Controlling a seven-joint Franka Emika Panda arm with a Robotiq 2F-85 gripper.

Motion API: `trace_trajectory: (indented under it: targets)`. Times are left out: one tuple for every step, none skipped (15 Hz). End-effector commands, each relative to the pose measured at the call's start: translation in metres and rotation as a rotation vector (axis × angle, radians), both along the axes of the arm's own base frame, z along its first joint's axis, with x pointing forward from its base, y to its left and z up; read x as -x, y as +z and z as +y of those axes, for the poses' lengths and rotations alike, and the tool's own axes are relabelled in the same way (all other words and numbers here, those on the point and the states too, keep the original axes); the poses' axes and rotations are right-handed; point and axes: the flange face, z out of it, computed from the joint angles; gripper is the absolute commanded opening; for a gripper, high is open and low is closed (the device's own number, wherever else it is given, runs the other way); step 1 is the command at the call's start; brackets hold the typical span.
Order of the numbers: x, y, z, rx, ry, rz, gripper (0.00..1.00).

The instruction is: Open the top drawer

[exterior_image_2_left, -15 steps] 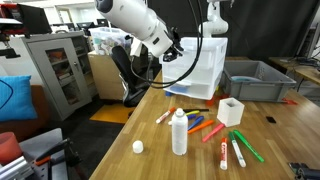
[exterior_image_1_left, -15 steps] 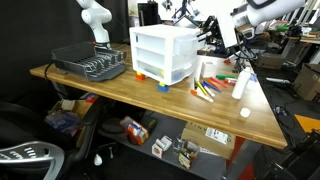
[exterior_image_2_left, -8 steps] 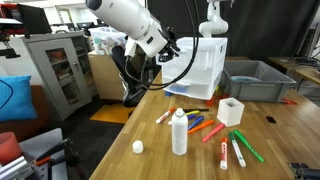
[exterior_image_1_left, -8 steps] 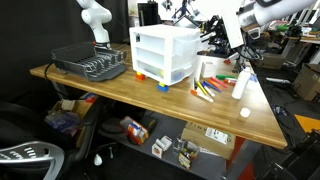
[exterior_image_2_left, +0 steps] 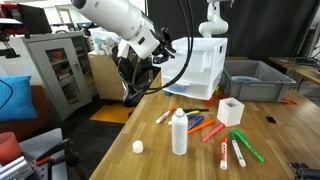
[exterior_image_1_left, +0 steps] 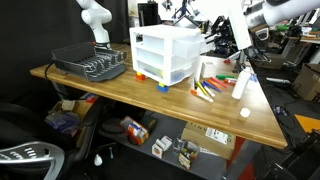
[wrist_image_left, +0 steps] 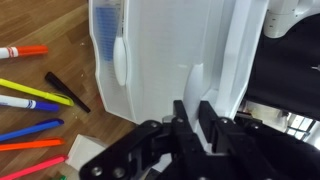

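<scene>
White plastic unit (exterior_image_1_left: 165, 52) stands on the table (exterior_image_1_left: 130, 95); we find its top drawer (exterior_image_1_left: 162, 38) closed, 3 drawers flush. Gripper (wrist_image_left: 196, 118) is at the unit, its fingers partly closed on part of it. Risk: approaching low would catch the middle drawer, and a hard pull could drag the light unit.

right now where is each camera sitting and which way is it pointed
Exterior view: stands off the table's long front edge, facing the drawer unit, dish rack and markers; the arm enters upper right, gripper at the unit.
Exterior view: stands off a table end, looking along it past the white bottle to the drawer unit; the arm fills the upper left, its gripper visible at the top of the unit.
Wrist view: on the wrist, facing the drawer unit close up; the gripper shows at bottom.
All three share the unit and markers.
</scene>
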Motion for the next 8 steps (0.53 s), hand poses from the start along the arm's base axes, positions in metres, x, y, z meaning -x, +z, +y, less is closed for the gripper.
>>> trace_trajectory:
  targets:
    - [0.016, 0.004, -0.003, 0.011, -0.001, 0.015, 0.05]
    - [0.019, 0.005, -0.004, 0.012, -0.003, 0.017, 0.05]
    - [0.022, 0.005, -0.005, 0.013, -0.005, 0.020, 0.05]
    - [0.024, 0.006, -0.006, 0.013, -0.006, 0.021, 0.05]
    - [0.027, 0.006, -0.007, 0.013, -0.007, 0.024, 0.05]
    - [0.029, 0.006, -0.007, 0.014, -0.009, 0.028, 0.05]
    - [0.031, 0.006, -0.007, 0.013, -0.010, 0.032, 0.05]
    - [0.033, 0.006, -0.007, 0.013, -0.011, 0.035, 0.05]
